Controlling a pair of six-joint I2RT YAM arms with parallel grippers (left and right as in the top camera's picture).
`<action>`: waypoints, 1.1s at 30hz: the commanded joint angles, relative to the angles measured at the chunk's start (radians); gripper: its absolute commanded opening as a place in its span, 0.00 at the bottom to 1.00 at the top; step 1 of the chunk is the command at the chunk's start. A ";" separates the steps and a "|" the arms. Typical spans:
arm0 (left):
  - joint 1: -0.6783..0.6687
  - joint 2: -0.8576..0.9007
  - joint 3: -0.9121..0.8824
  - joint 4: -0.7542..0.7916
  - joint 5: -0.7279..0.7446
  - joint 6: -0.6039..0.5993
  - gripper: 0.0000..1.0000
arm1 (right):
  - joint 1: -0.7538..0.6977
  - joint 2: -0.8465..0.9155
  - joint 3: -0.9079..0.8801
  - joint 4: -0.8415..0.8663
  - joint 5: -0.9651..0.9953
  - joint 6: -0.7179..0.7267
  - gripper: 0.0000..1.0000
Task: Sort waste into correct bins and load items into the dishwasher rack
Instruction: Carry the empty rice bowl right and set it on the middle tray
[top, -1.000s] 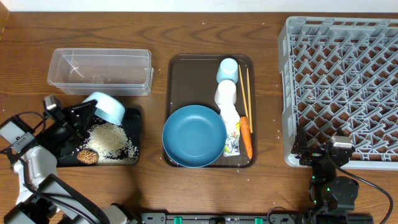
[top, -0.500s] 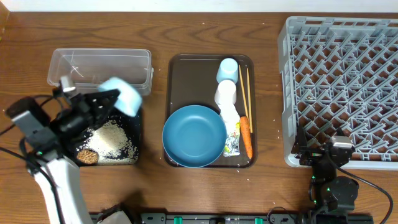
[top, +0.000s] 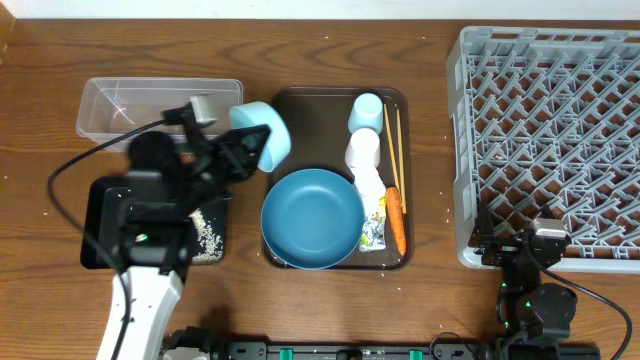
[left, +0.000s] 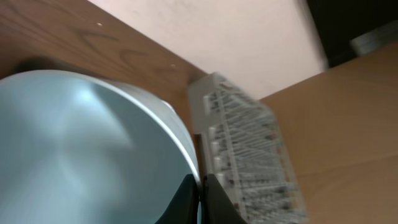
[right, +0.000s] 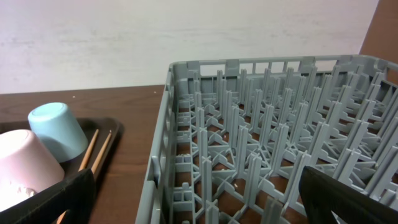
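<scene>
Two grippers show: the left gripper (top: 252, 152) is clamped tight on the rim of the small pale-blue bowl (top: 264, 138), which hangs tilted between the clear tub (top: 118, 108) and the brown serving tray (top: 312, 122). The right gripper (top: 512, 243) sits spread wide and empty at the near edge of the grey rack (top: 545, 100).

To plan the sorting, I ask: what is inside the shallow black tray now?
Loose white rice shows at the black tray's right side. The left arm covers the middle, hiding anything else there.
</scene>
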 joint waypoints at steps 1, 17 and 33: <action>-0.090 0.055 0.037 0.018 -0.253 0.132 0.06 | -0.010 -0.005 -0.002 -0.002 0.003 -0.002 0.99; -0.231 0.531 0.534 -0.346 -0.318 0.440 0.06 | -0.010 -0.005 -0.002 -0.002 0.003 -0.002 0.99; -0.305 0.747 0.543 -0.300 -0.446 0.486 0.06 | -0.010 -0.005 -0.002 -0.002 0.003 -0.002 0.99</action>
